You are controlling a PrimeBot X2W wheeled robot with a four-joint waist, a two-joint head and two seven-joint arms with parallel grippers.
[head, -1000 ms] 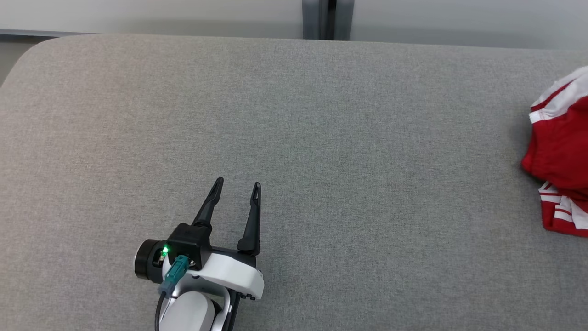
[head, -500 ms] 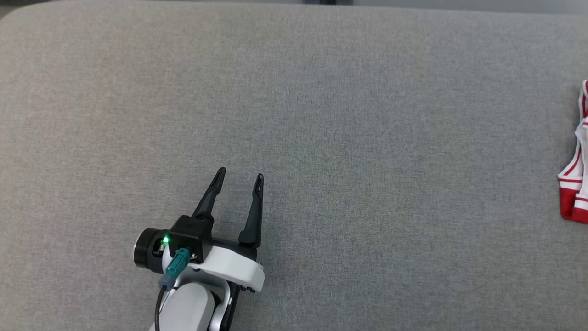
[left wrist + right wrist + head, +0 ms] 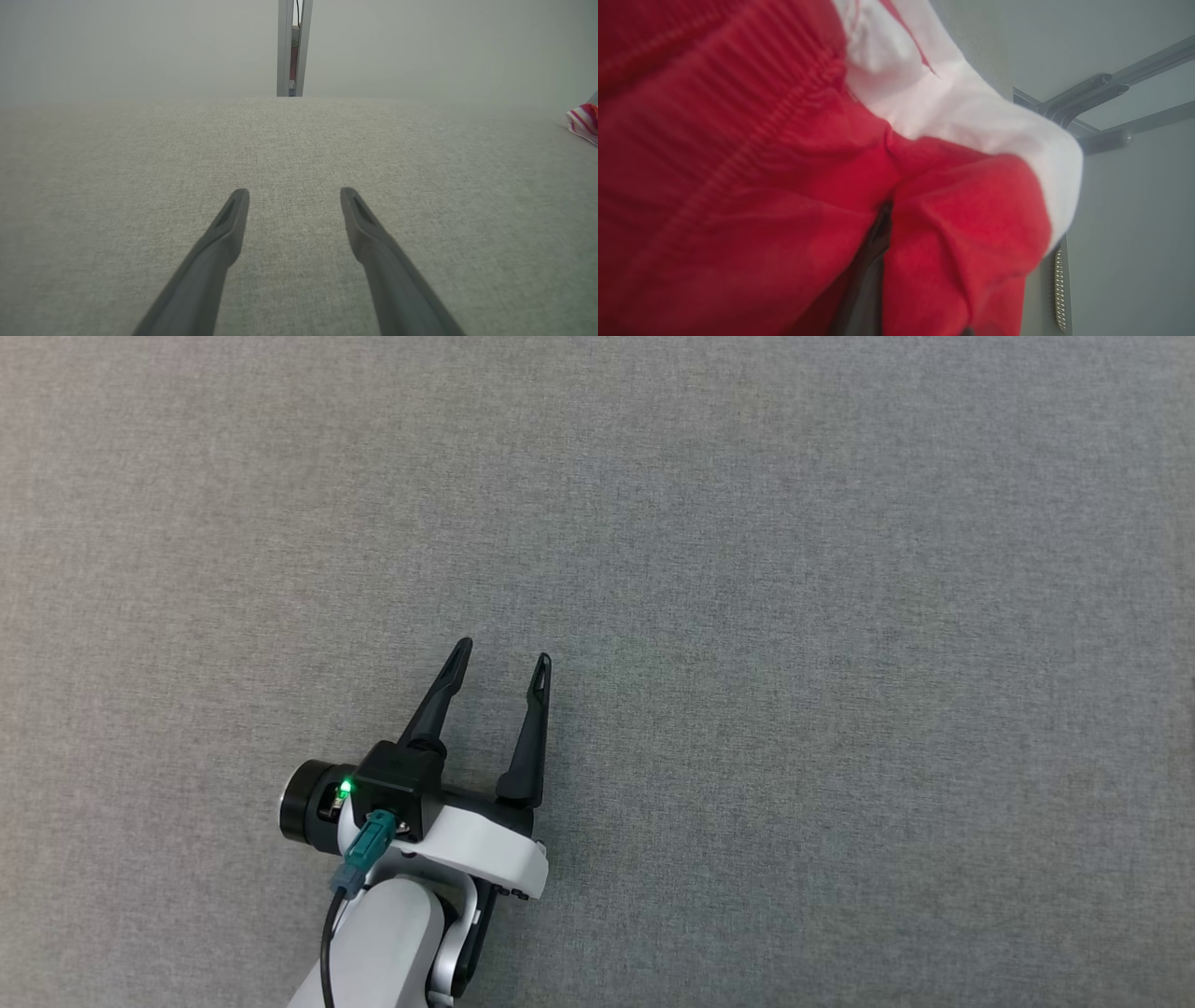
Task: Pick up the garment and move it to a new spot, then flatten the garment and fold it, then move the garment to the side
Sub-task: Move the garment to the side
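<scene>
The garment (image 3: 752,177) is red cloth with white trim, bunched close against the right wrist camera. My right gripper (image 3: 882,219) is shut on it, its dark fingers mostly buried in the folds. A striped red and white edge of the garment (image 3: 584,120) shows at the far right of the left wrist view. My left gripper (image 3: 501,653) hovers open over the grey fabric surface (image 3: 794,616), nothing between its fingers, low and left of centre in the head view.
The grey fabric surface (image 3: 299,149) spreads all around my left gripper. A metal post (image 3: 292,46) stands behind its far edge against a pale wall. Grey metal frame bars (image 3: 1106,107) show beyond the garment in the right wrist view.
The head camera has tilted down, so the table's far edge and the garment at the right left the head view. My left gripper stays open in much the same place.
</scene>
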